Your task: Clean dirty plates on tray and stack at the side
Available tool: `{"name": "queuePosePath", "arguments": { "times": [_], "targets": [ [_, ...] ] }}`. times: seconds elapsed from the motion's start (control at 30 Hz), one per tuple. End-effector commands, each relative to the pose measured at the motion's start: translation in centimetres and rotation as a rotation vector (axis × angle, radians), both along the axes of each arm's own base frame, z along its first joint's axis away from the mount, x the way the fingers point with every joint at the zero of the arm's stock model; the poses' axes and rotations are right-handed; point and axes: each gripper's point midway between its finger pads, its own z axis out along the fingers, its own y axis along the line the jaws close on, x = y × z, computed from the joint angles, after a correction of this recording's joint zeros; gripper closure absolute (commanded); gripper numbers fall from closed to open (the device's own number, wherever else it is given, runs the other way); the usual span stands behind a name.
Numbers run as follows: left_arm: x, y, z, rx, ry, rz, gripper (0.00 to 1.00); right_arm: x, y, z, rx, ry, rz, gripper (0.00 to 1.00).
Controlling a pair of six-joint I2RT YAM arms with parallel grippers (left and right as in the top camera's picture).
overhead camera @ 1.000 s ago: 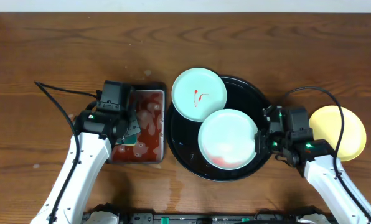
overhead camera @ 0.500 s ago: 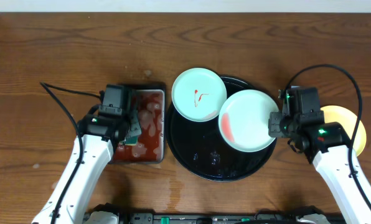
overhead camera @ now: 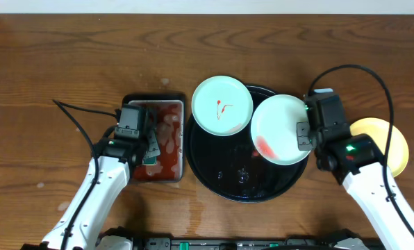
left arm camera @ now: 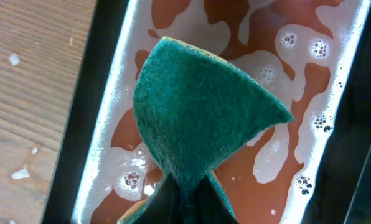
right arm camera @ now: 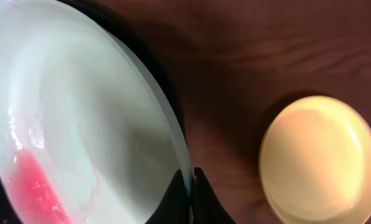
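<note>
**Smeared plate tips steeper over tray**

Tilted further than half a second ago, the mint plate [overhead camera: 280,128] hangs over the right side of the black tray [overhead camera: 214,177], its rim pinched by the right gripper [overhead camera: 303,132]. The left gripper [overhead camera: 150,147] clamps a green sponge [left arm camera: 198,124] above the soapy tray [overhead camera: 167,132]. A yellow plate [overhead camera: 391,142] lies on the table at right.

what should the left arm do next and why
Probably carry the sponge from the soapy metal tray across to the mint plate: the right pincer holds it tilted by the rim above the black tray, and a red smear shows on it.
</note>
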Motion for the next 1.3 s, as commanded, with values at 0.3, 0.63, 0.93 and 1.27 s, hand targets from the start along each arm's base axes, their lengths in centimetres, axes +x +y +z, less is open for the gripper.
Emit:
{"name": "queuePosePath", "arguments": {
  "times": [0.3, 0.63, 0.93, 1.27],
  "targets": [
    [0.2, -0.1, -0.7, -0.003, 0.007, -0.011, 0.93, 1.6, 4.5, 4.8, -0.263, -0.219, 0.219, 0.99],
    [0.6, -0.5, -3.7, -0.011, 0.082, -0.022, 0.92, 1.9, 8.3, 5.9, -0.550, -0.277, 0.424, 0.99],
    [1.2, -0.6, -4.2, -0.010, 0.076, -0.026, 0.84, 2.1, 9.7, 7.1, -0.617, -0.340, 0.431, 0.99],
    [1.2, -0.6, -4.2, -0.010, 0.075, -0.025, 0.39, 2.2, 9.7, 7.0, -0.619, -0.336, 0.432, 0.99]
  ]
}}
